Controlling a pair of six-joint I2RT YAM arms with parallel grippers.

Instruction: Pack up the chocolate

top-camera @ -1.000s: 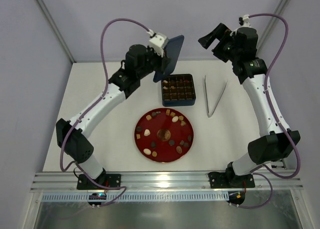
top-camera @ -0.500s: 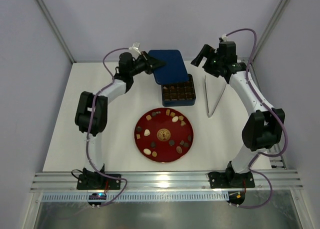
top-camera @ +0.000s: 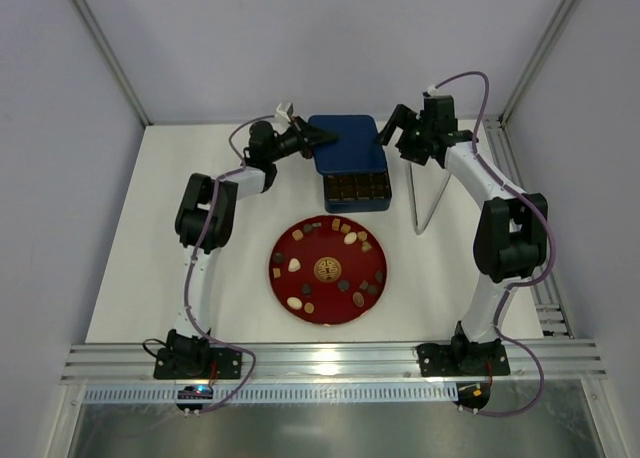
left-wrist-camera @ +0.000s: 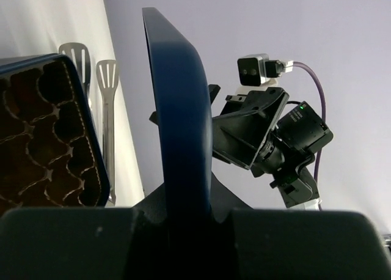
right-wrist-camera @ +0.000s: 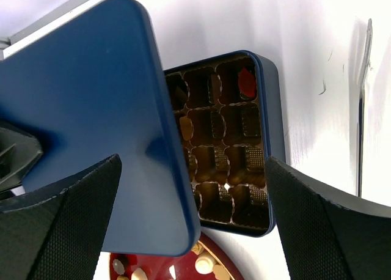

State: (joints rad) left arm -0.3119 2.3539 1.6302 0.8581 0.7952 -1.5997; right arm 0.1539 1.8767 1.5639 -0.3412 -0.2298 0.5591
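Several pieces of chocolate [top-camera: 350, 238], dark, tan and cream, lie on a round red plate [top-camera: 352, 259]; a few show as chocolate [right-wrist-camera: 204, 265] at the bottom of the right wrist view. Behind the plate stands the open dark-blue tin [top-camera: 357, 190], its gridded insert [right-wrist-camera: 235, 151] showing. My left gripper [top-camera: 318, 136] is shut on the left edge of the blue lid [top-camera: 347, 143], which hangs over the tin's far half. In the left wrist view the lid [left-wrist-camera: 177, 127] shows edge-on in my left gripper [left-wrist-camera: 186, 210]. My right gripper [top-camera: 395, 128] stands open by the lid's right edge, nothing in it.
Metal tongs [top-camera: 430, 190] lie on the white table right of the tin, under the right arm. The booth's back wall stands close behind both grippers. In the left wrist view the tongs [left-wrist-camera: 107, 109] lie past the tin [left-wrist-camera: 49, 139].
Both arms have come down from a raised pose toward the back of the table. The lid has swung from upright to nearly flat over the tin. The right gripper has closed in on it.
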